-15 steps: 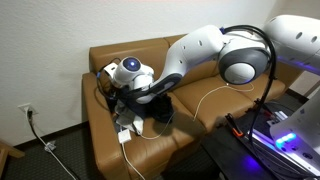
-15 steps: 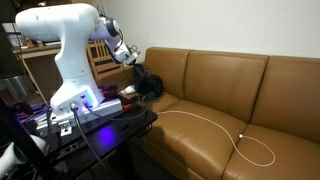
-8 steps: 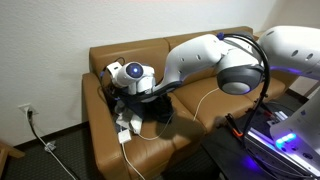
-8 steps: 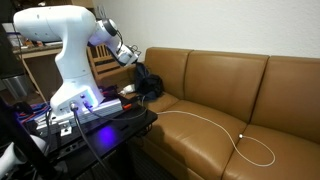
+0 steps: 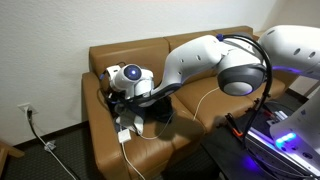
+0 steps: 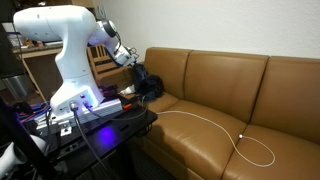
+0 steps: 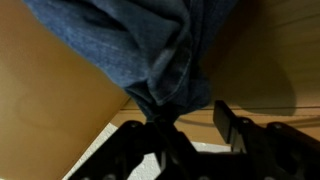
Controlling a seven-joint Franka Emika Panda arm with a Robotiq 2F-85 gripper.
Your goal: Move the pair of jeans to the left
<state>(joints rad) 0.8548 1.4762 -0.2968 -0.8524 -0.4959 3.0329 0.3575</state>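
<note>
Brown leather sofa (image 6: 230, 90) carries the jeans (image 7: 130, 45), bunched at one end; fingers (image 7: 232, 122) pinch a denim fold. Carrying step seems underway; next, drag leftward without slipping.

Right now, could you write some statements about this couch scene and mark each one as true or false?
1. The couch is brown. True.
2. A white cable lies on the couch seat. True.
3. The jeans are red. False: they are blue denim.
4. The gripper is empty. False: in the wrist view a fold of the jeans is pinched in it.
5. The jeans are over the middle cushion. False: in both exterior views they are at one end of the couch, near the armrest.
</note>
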